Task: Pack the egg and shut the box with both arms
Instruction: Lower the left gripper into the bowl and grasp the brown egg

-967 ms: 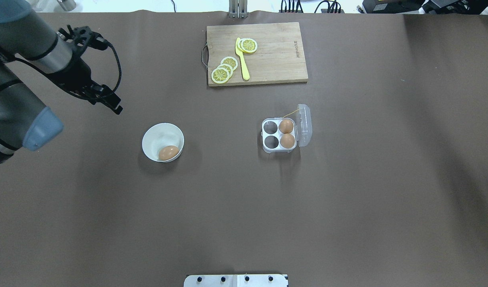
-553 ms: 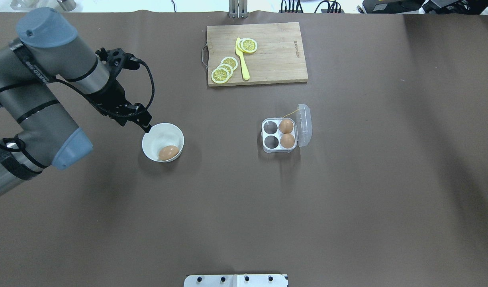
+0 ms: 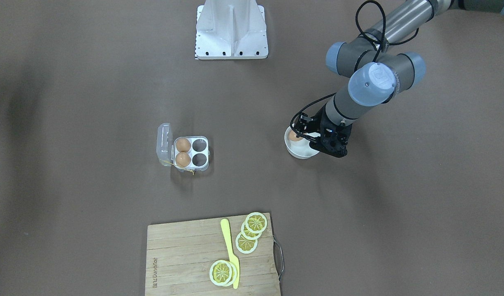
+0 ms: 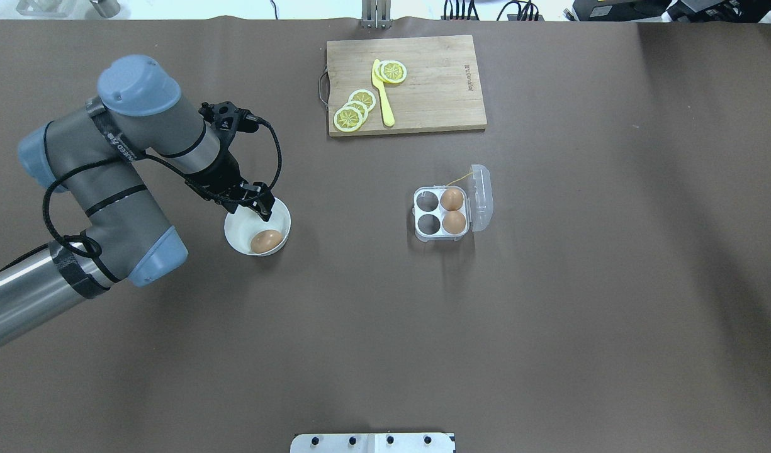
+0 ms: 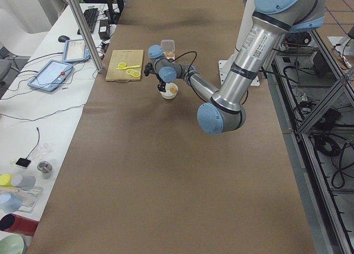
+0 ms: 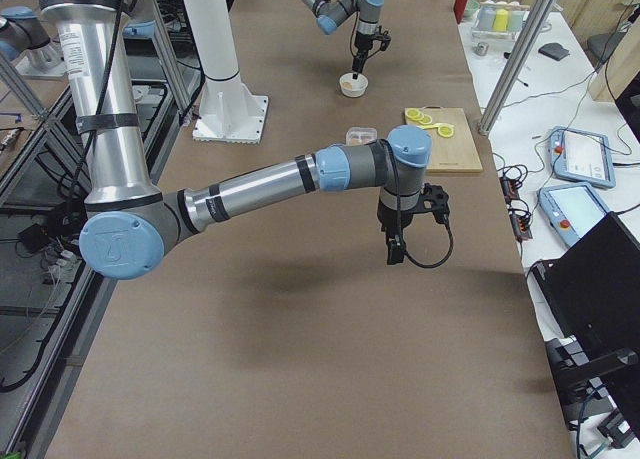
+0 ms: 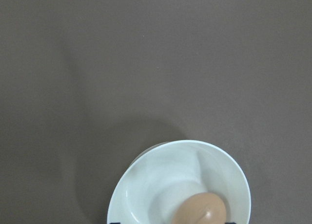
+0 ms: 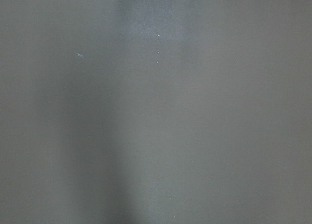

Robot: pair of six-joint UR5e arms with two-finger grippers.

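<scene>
One egg [image 4: 266,241] lies in the white bowl [image 4: 237,228]; it also shows in the left wrist view [image 7: 201,212] and the front view [image 3: 293,135]. My left gripper [image 4: 263,210] hangs over the bowl's far rim, just above the egg, open and empty. The clear box [image 4: 441,213] stands to the right with its lid [image 4: 481,197] open; two eggs [image 4: 452,199] [image 4: 454,222] fill its two cups next to the lid. My right gripper [image 6: 395,249] shows only in the exterior right view, above bare table; I cannot tell whether it is open.
A wooden cutting board [image 4: 406,83] with lemon slices [image 4: 354,112] and a yellow knife [image 4: 383,94] lies at the far side. The white stand's base [image 3: 231,31] sits at the robot's side of the table.
My left arm has swung in from the table's left edge to the right, bringing the gripper over the bowl. The egg, bowl and box have not moved.
</scene>
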